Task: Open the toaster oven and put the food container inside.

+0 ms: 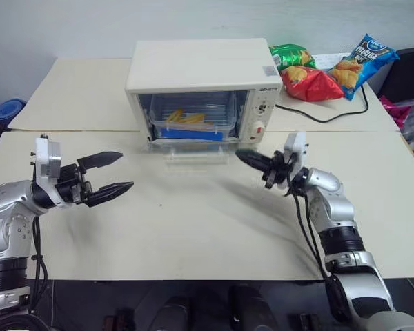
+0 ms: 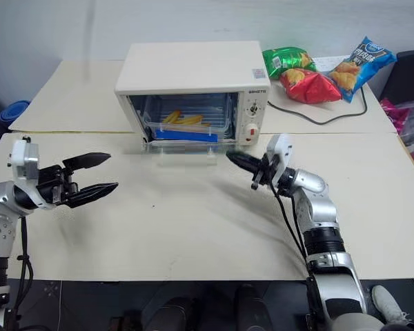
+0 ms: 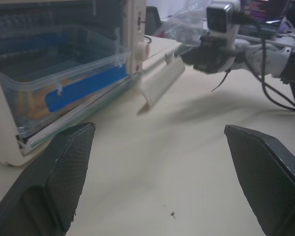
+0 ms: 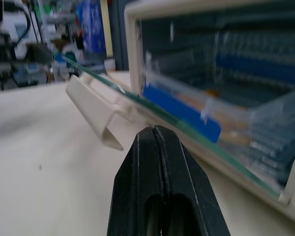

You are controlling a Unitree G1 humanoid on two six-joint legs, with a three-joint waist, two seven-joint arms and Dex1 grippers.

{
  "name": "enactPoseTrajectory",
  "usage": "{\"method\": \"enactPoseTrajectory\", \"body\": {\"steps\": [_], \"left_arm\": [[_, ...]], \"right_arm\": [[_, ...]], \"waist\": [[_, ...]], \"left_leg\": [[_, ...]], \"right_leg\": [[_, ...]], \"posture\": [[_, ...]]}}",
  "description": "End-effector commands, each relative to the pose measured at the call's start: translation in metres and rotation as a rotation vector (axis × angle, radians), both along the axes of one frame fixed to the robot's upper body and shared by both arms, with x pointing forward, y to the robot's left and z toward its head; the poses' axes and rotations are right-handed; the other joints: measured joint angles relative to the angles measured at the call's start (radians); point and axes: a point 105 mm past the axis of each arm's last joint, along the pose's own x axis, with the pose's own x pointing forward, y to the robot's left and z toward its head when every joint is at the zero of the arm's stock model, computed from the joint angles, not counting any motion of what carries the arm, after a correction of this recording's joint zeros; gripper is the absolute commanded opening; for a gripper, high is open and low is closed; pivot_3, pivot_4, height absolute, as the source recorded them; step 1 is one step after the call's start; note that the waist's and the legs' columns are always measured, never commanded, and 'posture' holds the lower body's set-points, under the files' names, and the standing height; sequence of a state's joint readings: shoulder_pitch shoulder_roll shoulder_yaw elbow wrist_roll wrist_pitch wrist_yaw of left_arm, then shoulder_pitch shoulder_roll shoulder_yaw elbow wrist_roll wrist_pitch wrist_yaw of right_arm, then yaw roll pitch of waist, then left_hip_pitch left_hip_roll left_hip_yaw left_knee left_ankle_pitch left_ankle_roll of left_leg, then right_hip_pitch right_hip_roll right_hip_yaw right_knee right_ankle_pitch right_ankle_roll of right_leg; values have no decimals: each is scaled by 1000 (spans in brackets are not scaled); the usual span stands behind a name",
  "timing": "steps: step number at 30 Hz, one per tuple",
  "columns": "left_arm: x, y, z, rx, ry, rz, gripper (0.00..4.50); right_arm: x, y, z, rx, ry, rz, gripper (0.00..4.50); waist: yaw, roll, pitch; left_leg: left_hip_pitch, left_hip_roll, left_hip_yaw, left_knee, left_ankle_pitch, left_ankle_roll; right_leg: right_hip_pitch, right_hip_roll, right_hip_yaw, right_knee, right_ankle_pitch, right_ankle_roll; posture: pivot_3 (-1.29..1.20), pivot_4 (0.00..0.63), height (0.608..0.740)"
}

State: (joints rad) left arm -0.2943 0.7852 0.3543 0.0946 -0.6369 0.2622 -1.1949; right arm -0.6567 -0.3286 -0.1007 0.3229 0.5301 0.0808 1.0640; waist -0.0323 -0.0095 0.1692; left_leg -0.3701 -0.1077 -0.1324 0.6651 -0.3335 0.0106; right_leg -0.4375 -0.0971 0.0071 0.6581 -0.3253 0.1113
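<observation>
The cream-white toaster oven [image 1: 200, 65] stands at the back middle of the table, its glass door [image 1: 190, 148] dropped down almost level and the white bar handle [image 1: 196, 160] at its front edge. The clear food container [image 1: 192, 118], with a blue clip and yellow strips, lies inside the oven. My left gripper [image 1: 124, 171] is open and empty, off to the left of the door and pointing toward it. My right gripper [image 1: 240, 156] is shut on nothing, its tip just right of the door's front corner. The right wrist view looks past the shut fingers [image 4: 155, 147] at the handle [image 4: 93, 110].
Colourful snack bags [image 1: 331, 72] lie at the back right beside the oven, and a black cable [image 1: 324, 114] runs across the table there. A blue object [image 1: 7, 110] sits off the table's left edge. Bare tabletop [image 1: 193, 227] stretches in front of the oven.
</observation>
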Motion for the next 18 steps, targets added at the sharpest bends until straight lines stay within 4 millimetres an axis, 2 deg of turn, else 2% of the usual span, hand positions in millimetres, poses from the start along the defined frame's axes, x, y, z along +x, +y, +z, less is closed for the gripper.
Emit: {"method": "enactPoseTrajectory", "body": {"steps": [1, 4, 6, 12, 15, 16, 18], "left_arm": [[1, 7, -4, 33, -20, 74, 4460], [6, 13, -15, 55, 14, 124, 4500], [3, 14, -23, 114, 1, 111, 4500], [-14, 26, -51, 199, 34, 139, 4500], [-21, 27, -62, 223, 36, 137, 4500], [-24, 26, -65, 225, 33, 138, 4500], [-29, 24, -70, 242, 26, 125, 4500]], "right_arm": [[-5, -8, 31, 80, -36, -11, 0], [-20, -7, 13, -69, -69, 22, 577], [-30, -9, 4, -144, -99, 36, 1218], [-78, -41, -48, -421, -165, 75, 3297], [-92, -55, -61, -440, -129, 34, 4235], [-94, -58, -62, -442, -126, 17, 4453], [-94, -64, -62, -432, -126, -33, 4453]], "waist": [[1, 0, 0], [5, 0, 0], [6, 0, 0], [7, 0, 0], [7, 0, 0], [5, 0, 0], [5, 0, 0]], "left_leg": [[0, 0, 0, 0, 0, 0], [0, 0, 0, -1, 0, 0], [0, -1, -1, -1, 0, 0], [0, -1, 0, -1, -1, 1], [1, 0, 1, 0, -1, 1], [2, 0, 2, 0, -1, 1], [2, 0, 3, -1, -1, 1]], "right_leg": [[0, 0, 0, 0, 0, 0], [0, 0, 0, 0, 0, 0], [1, -1, 0, 0, 0, 0], [1, -1, 0, -1, 0, 0], [1, -1, 1, -3, 0, 0], [2, -1, 1, -2, 0, 0], [1, -1, 2, -2, 0, 0]], "posture": [[0, 150, 740], [0, 150, 740], [0, 150, 740], [0, 150, 740], [0, 150, 740], [0, 150, 740], [0, 150, 740]]}}
